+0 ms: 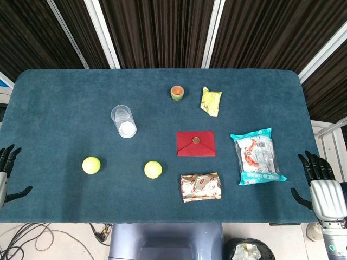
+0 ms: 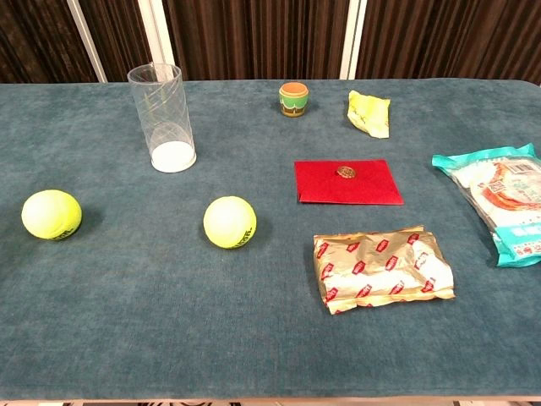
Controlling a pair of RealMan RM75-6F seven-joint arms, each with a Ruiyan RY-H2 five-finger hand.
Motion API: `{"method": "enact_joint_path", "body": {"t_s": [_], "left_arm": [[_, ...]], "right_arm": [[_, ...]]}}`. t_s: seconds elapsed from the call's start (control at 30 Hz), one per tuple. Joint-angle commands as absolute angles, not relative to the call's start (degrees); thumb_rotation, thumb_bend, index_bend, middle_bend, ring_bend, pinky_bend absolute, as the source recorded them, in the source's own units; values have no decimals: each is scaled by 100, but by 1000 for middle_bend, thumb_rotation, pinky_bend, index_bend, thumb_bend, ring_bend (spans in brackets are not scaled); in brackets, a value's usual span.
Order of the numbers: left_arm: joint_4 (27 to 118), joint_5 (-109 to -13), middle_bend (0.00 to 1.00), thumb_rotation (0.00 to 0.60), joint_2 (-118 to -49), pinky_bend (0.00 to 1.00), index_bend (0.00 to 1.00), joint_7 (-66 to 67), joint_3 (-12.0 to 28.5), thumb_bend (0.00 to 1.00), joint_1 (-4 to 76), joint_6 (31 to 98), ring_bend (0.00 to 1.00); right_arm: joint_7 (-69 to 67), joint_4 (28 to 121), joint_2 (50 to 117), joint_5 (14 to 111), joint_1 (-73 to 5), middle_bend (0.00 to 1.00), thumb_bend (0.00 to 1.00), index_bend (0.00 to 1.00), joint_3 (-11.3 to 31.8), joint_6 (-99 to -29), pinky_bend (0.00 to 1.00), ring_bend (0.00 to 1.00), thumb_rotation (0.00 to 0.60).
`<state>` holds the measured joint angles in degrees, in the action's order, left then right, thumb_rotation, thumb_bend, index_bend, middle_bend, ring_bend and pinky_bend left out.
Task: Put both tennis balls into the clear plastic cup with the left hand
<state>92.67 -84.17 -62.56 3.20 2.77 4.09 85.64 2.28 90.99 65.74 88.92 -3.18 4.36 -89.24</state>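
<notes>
On the table (image 1: 65,92) before you: two tennis balls, left ball (image 1: 91,165) and right ball (image 1: 153,169), apart, near the upright clear plastic cup (image 1: 123,121). Your left hand (image 1: 6,168) looks released at the table's edge, mostly cropped; your right hand (image 1: 320,181) released too.

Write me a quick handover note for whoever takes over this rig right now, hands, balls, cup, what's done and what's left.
Left hand: open, holding nothing, at the table's left edge.
Right hand: open, holding nothing, at the right edge.
Clear plastic cup: upright, no ball inside.
Left tennis ball and middle tennis ball: both on the table, nearer the robot than the cup.
Done: nothing.
Left: put both balls into the cup using the left hand.
</notes>
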Motion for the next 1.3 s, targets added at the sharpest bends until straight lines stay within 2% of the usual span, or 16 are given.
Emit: {"method": "enact_joint_path", "body": {"t_s": [0.03, 0.7, 0.9, 1.3], "left_arm": [[9270, -8434, 0, 600, -6245, 69, 80, 295, 277, 11, 396, 8594, 0], [9219, -8600, 0, 600, -6208, 70, 82, 52, 236, 11, 392, 8638, 0], [8980, -8907, 19, 600, -6337, 117, 125, -44, 267, 12, 547, 8670, 0], [9145, -8515, 8, 600, -6064, 141, 123, 98, 498, 12, 1888, 6486, 16]], "right_arm": [[230, 9112, 6569, 8882, -313, 0, 336, 0, 437, -8927, 92, 26, 600], [293, 9242, 6506, 8758, -286, 0, 336, 0, 444, -8879, 92, 26, 600], [334, 9245, 6533, 8696, -273, 0, 336, 0, 476, -8900, 92, 26, 600], [469, 9295, 6568, 8594, -282, 0, 336, 0, 488, -8827, 91, 26, 600]]}}
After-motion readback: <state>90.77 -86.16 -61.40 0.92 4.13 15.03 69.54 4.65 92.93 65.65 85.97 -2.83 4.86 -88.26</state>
